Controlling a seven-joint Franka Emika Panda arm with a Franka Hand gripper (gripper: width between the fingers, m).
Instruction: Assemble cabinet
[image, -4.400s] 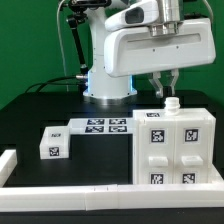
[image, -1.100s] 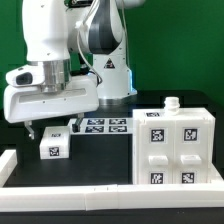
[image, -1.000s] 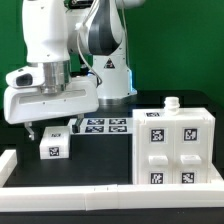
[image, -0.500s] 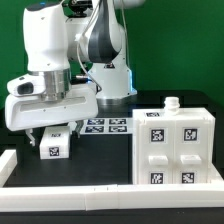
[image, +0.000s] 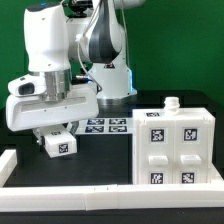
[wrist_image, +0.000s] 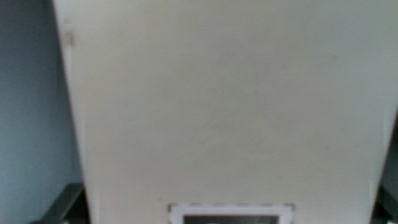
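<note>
The cabinet (image: 176, 148), a large white box with two tall tagged doors, stands at the exterior view's right, with a small white knob (image: 171, 102) on top. My gripper (image: 55, 133) is at the exterior view's left, shut on a small white block (image: 61, 145) that bears a tag. The block hangs tilted, just above the black table. In the wrist view the block (wrist_image: 231, 100) fills almost the whole frame, with its tag (wrist_image: 231, 214) at the edge. A dark finger (wrist_image: 68, 203) shows beside it.
The marker board (image: 103, 126) lies flat on the table behind the block, at the arm's base. A long white rail (image: 110, 196) runs along the front edge, and another rail (image: 8, 163) stands at the exterior view's left.
The arm swung from above the cabinet to the exterior view's left and came down over the small block. In the last half second the block tilted and shifted slightly toward the exterior view's right.
</note>
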